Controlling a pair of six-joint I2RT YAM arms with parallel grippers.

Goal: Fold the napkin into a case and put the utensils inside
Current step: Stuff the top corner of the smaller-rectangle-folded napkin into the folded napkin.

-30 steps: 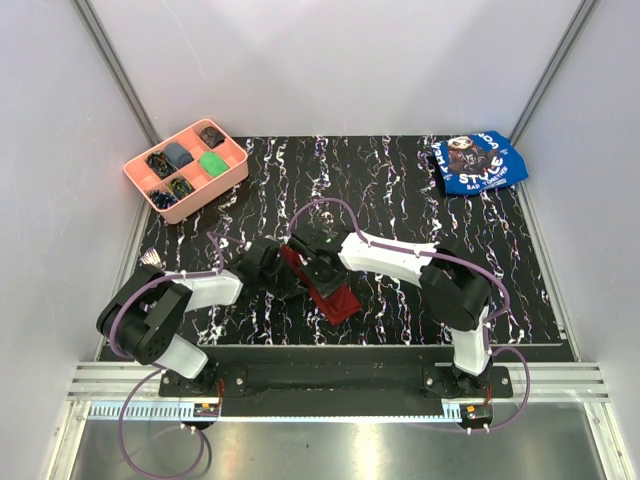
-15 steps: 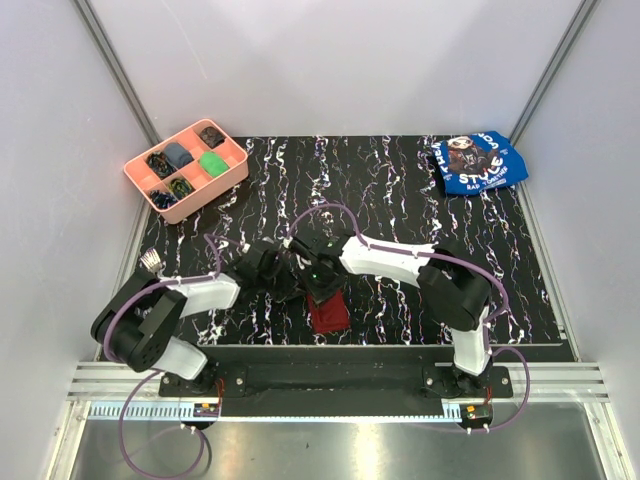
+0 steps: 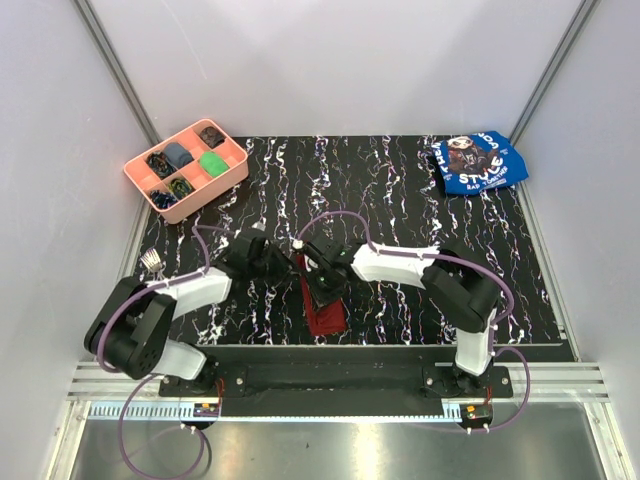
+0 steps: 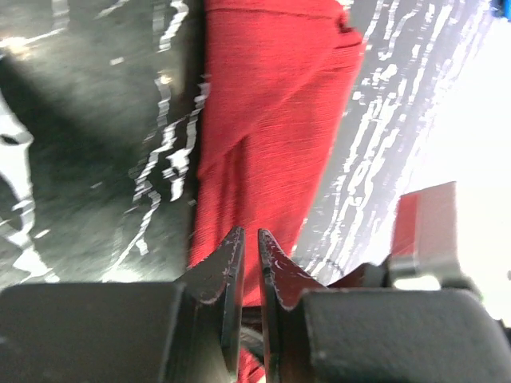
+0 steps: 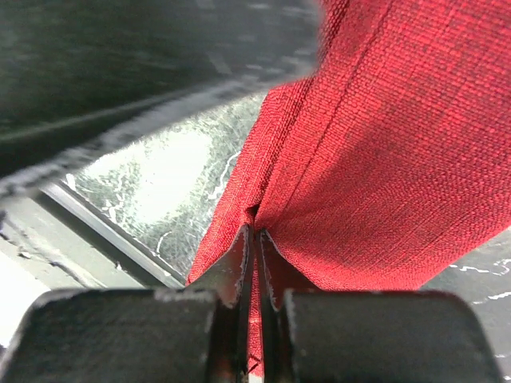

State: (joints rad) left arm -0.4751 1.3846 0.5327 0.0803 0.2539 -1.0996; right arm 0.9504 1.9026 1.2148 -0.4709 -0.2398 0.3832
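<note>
My right end effector (image 5: 254, 236) is clenched on a fold of the napkin (image 5: 375, 144), which lies as a narrow strip at the near middle of the worktop (image 3: 420, 200). My left end effector (image 4: 249, 239) sits right at the cloth's edge, jaws a sliver apart, and I can't tell if it's pinching anything. The fork (image 3: 152, 261) is way off by the worktop's left edge.

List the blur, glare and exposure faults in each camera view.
Top external: evenly lit and sharp, with only a bright sheen on the metal plate at the bottom. Left wrist: the table is smeared with blur, the right edge blows out to white, and the napkin weave is readable. Right wrist: napkin weave crisp, the background top left blurred, a glare patch below it.
</note>
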